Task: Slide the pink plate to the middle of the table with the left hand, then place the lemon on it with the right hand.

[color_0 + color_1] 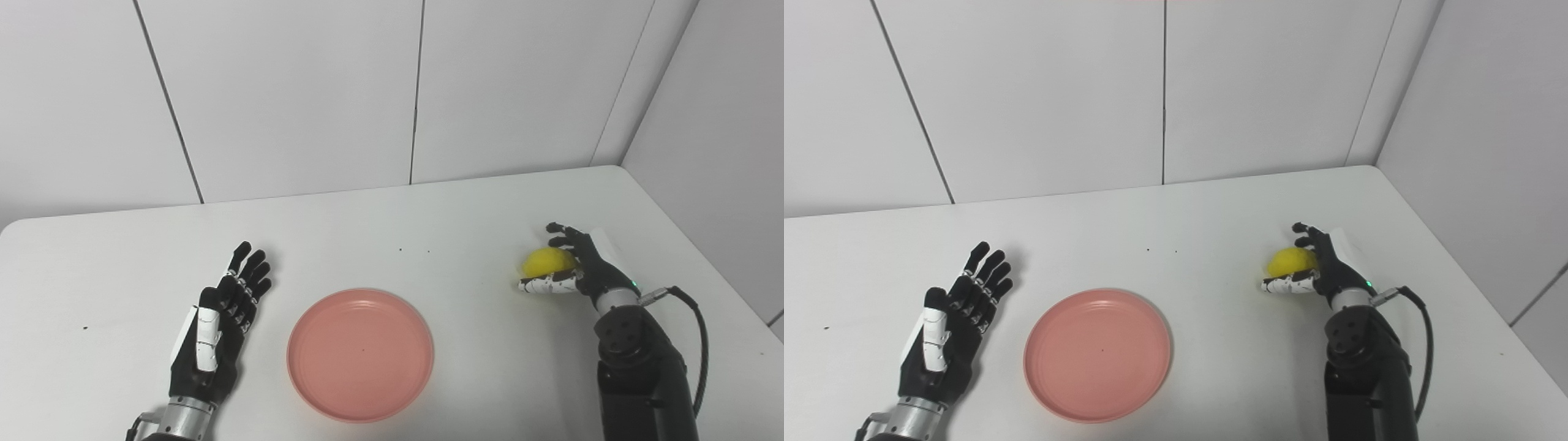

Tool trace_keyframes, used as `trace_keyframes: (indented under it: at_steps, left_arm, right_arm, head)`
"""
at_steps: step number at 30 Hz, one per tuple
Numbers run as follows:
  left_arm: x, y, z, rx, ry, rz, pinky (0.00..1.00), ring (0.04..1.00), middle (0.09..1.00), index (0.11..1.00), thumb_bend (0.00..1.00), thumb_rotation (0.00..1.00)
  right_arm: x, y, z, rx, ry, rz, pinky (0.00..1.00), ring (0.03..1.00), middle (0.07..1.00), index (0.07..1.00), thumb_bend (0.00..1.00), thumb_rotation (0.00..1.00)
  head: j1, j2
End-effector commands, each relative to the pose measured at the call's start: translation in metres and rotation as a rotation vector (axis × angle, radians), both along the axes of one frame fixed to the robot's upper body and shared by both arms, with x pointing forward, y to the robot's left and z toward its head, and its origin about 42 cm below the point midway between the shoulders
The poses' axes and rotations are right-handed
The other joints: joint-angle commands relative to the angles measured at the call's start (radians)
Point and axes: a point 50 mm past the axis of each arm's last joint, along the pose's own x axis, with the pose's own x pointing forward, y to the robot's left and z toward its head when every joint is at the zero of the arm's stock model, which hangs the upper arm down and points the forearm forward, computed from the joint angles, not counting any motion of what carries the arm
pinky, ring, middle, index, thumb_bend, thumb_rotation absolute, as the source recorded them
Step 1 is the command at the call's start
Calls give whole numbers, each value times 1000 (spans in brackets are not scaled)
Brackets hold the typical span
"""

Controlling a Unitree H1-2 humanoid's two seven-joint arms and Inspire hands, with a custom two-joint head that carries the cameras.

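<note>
The pink plate [361,354] lies flat and empty on the white table [392,233], near the front middle. My left hand [222,318] rests open to the left of the plate, fingers stretched out, a short gap from its rim. The yellow lemon [547,261] sits on the table at the right. My right hand [572,263] is cupped around the lemon, fingers curled over its far side and thumb under its near side. I cannot tell whether the lemon is lifted off the table. In the right eye view the lemon [1291,260] and the plate [1097,354] show the same way.
White wall panels stand behind the table and along its right side. The table's right edge [704,245] runs close to my right arm [643,373], which carries a black cable. A few small dark specks [401,250] dot the table top.
</note>
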Motion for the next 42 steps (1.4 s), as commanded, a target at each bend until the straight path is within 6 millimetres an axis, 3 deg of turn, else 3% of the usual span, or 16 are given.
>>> trace_keyframes:
  at_steps: [1,7,8,9,11,13,21,25,27,29,32,35,38,42]
  left_arm:
    - [-2,2,-1,-4,-9,-8,981,973,972,973,846,1000]
    - [-2,2,-2,-6,-10,-12,978,974,974,975,839,1000]
    - [-3,2,-1,-7,-9,-11,978,975,973,974,838,999]
    - [-3,2,-1,-5,-9,-12,978,975,973,974,837,999]
    - [-3,2,-1,-4,-9,-15,979,976,975,976,836,1000]
    - [-3,1,0,-6,-11,-19,983,977,976,976,833,1000]
    - [-3,-1,2,2,-17,-24,990,982,981,976,834,1000]
    - [-3,-1,2,0,-17,-25,991,983,979,977,832,1000]
    - [-3,-1,2,-2,-16,-26,992,982,979,976,830,1000]
    - [-3,-2,1,-4,-15,-26,993,982,979,975,828,1000]
    - [-3,-1,1,-4,-15,-29,995,984,983,980,829,998]
    - [-2,-1,1,-1,-12,-30,996,985,983,981,837,996]
    - [-3,-1,1,0,-11,-29,993,983,981,978,837,995]
    - [-3,-3,1,-5,-12,-27,984,981,981,978,829,996]
  right_arm:
    - [5,1,13,-47,-65,-5,583,686,743,752,834,49]
    - [5,8,10,-96,-83,-2,456,570,631,642,812,17]
    - [5,8,10,-102,-84,-1,397,514,585,565,669,70]
    - [6,9,10,-112,-86,2,389,506,579,550,639,82]
    - [7,10,9,-132,-92,10,309,430,465,527,551,17]
    - [8,10,9,-152,-99,20,273,386,430,529,530,2]
    - [11,15,7,-209,-114,37,206,308,449,507,528,0]
    - [14,17,6,-239,-107,39,209,312,415,533,523,0]
    - [15,18,5,-240,-112,37,209,311,461,500,530,0]
    - [15,18,4,-218,-136,30,218,323,424,528,524,0]
    - [15,18,4,-187,-198,15,297,397,483,484,532,0]
    - [14,18,4,-174,-299,11,273,363,460,492,531,0]
    - [15,17,5,-167,-343,13,295,409,508,487,521,0]
    - [14,15,7,-174,-378,15,248,375,477,527,515,0]
  head:
    - [1,-2]
    - [1,0]
    - [1,0]
    - [0,1]
    - [0,2]
    - [0,3]
    - [0,6]
    - [-1,6]
    - [-1,5]
    - [0,7]
    - [0,8]
    - [2,9]
    - [2,9]
    - [15,6]
